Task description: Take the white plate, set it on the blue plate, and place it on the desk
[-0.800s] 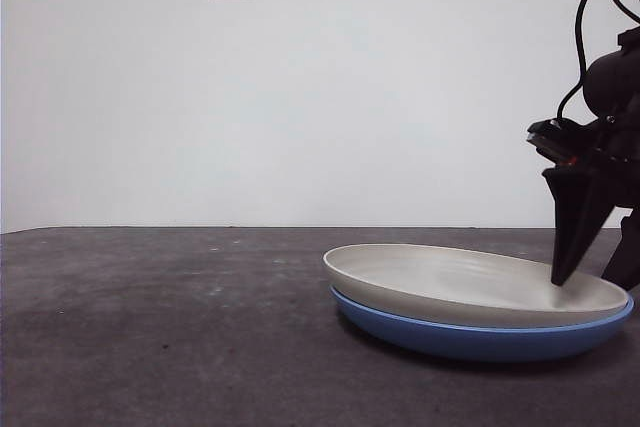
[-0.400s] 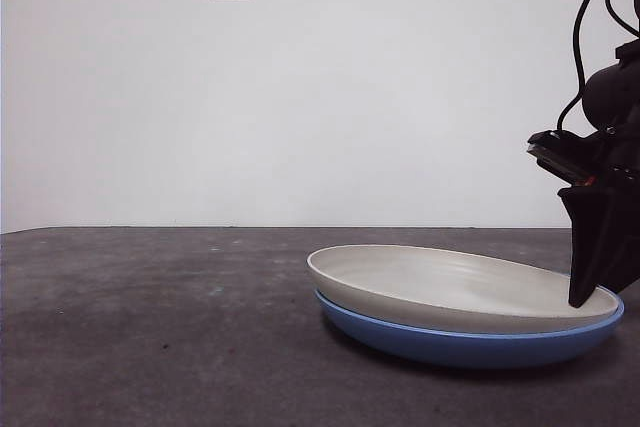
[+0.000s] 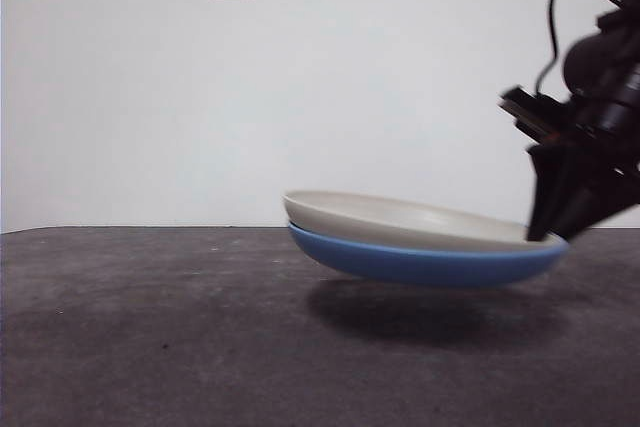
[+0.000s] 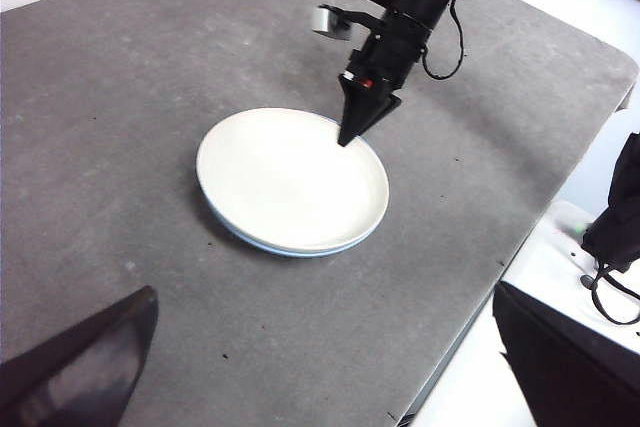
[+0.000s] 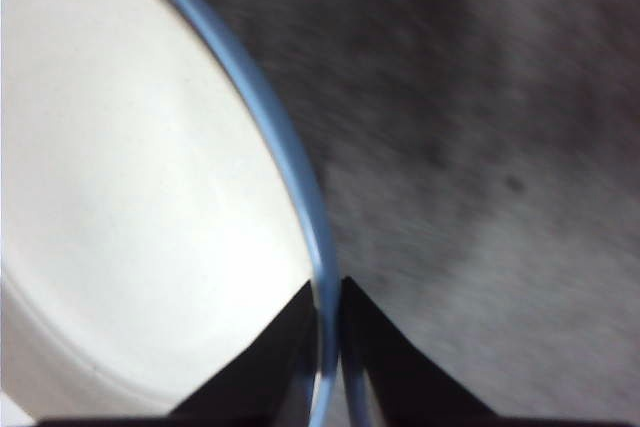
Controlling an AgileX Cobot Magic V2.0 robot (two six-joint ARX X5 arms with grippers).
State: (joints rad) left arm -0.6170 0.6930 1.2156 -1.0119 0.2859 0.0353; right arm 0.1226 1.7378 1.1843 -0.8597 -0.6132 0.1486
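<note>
My left claw (image 4: 320,367) waited high and well back from the work, jaws spread wide on nothing. Out from my right claw (image 3: 556,232) the stack hung clear of the counter (image 3: 150,347), a shadow beneath it: the white plate (image 3: 380,215) nested in the blue plate (image 3: 420,262). That claw was pinched nearly closed over both rims at one edge. I judged the grip risky, since all the weight hung to one side of the jaws; a jerk could swing the stack down, slide the white plate off, or pull the rims free.
</note>
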